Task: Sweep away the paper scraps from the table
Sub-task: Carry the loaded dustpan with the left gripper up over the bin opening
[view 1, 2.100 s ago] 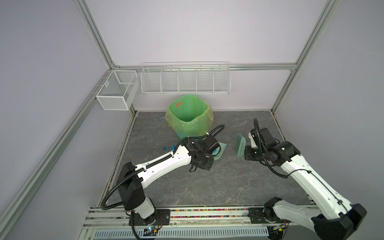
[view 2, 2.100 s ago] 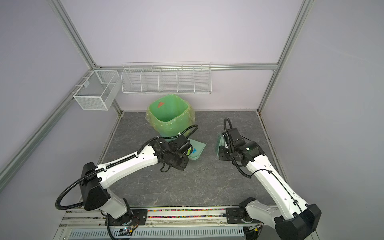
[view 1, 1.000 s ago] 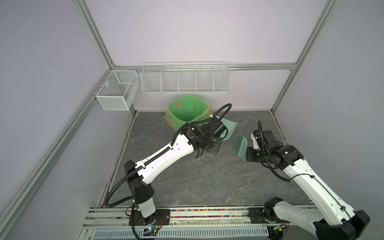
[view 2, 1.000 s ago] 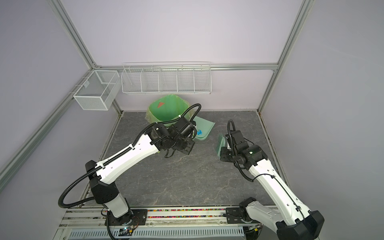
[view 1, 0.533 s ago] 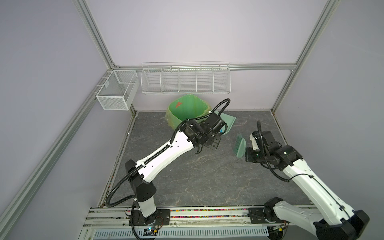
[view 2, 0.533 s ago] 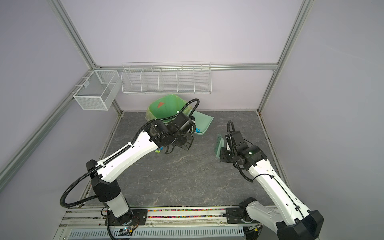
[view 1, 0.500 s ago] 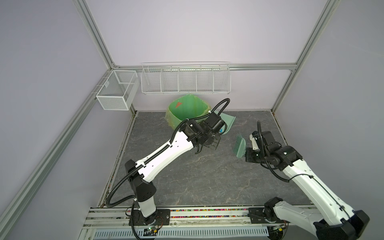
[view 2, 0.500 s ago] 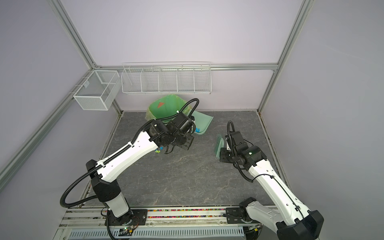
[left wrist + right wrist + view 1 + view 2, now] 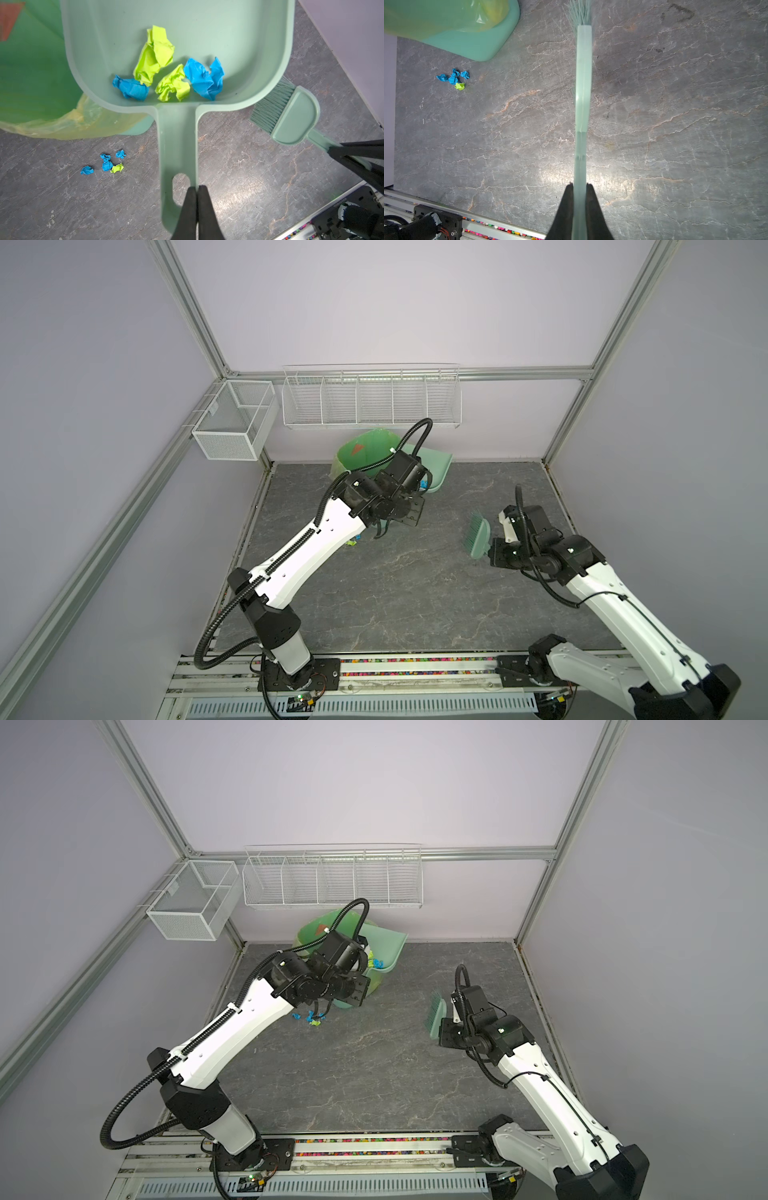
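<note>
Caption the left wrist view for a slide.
Shut left gripper holds a mint-green plastic dustpan carrying crumpled blue and lime paper scraps.

Bright even light, soft shadows, glare on the table [image 9: 612,178], sharp focus

I see bare table [image 9: 395,593] across the middle and front, between my two arms, with room to pass. At the back the bin [image 9: 353,450] blocks the way, with the dustpan [image 9: 436,464] held up beside its rim and a wire shelf [image 9: 370,402] hanging above. My left arm [image 9: 316,539] slants over the left side, above a few paper scraps [image 9: 309,1018] beside the bin. The brush [image 9: 478,537] juts out on the right.
</note>
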You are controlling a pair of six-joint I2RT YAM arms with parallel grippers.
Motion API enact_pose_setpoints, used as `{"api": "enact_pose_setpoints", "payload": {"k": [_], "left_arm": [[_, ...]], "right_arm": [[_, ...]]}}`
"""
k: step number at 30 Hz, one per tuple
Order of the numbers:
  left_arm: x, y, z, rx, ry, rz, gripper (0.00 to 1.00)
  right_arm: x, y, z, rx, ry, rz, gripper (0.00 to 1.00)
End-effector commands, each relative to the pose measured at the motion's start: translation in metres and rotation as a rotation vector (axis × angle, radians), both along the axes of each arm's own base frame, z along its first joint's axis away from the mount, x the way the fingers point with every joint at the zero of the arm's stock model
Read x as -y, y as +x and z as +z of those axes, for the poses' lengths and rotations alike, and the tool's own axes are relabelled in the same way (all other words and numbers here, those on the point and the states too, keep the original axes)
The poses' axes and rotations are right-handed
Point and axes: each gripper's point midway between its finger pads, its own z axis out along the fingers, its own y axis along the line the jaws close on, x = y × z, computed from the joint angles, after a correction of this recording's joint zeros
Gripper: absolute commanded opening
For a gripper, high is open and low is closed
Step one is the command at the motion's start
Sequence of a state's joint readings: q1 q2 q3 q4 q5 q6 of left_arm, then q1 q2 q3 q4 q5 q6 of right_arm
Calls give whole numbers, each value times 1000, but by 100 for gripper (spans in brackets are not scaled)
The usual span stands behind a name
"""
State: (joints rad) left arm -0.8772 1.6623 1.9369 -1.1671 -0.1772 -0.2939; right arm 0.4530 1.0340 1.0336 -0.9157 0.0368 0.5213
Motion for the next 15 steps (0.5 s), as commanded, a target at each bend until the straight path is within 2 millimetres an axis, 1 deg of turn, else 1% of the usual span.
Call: {"api": "enact_pose_setpoints", "payload": {"k": [1, 5, 10, 15], "left_arm": [[-12, 5, 9, 13, -35, 12, 0], [-22, 14, 13, 13, -59, 36, 0], [-32, 21, 18, 4, -110, 55, 0], [-42, 30, 20, -28, -171, 84, 0]], "right_arm": [[0, 2, 7, 34, 30, -15, 7], [-2, 4, 8, 36, 36, -12, 7], [-3, 2, 4, 25, 42, -7, 7], [-2, 1, 6, 33, 45, -9, 7]]}}
